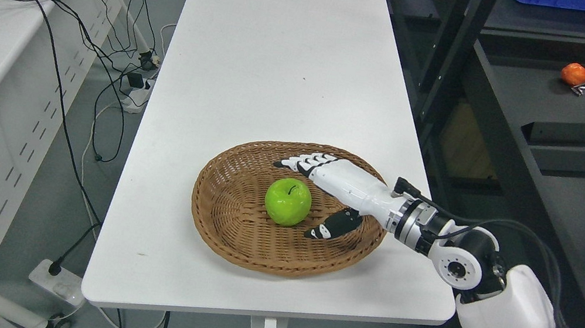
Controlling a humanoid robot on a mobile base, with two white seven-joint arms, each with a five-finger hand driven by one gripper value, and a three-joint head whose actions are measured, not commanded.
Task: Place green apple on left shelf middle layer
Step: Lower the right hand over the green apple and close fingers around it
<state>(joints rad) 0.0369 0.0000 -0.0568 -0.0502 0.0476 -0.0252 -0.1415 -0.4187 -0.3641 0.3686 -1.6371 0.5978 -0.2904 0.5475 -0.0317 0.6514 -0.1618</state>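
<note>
Green apple between right hand fingers

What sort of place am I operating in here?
Likely a robotics lab or workshop: a white table holds a wicker basket with a green apple, the right robot hand open beside it, cables trail across a side desk, and dark metal shelving stands at right.

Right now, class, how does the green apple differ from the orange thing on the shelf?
The apple is green; the orange thing is orange. The apple is round, the orange thing longer and lumpy. The apple lies in the basket on the table, with the right hand open beside it; the orange thing lies beside small metal pieces on the dark shelf at right. Both are glossy.
</note>
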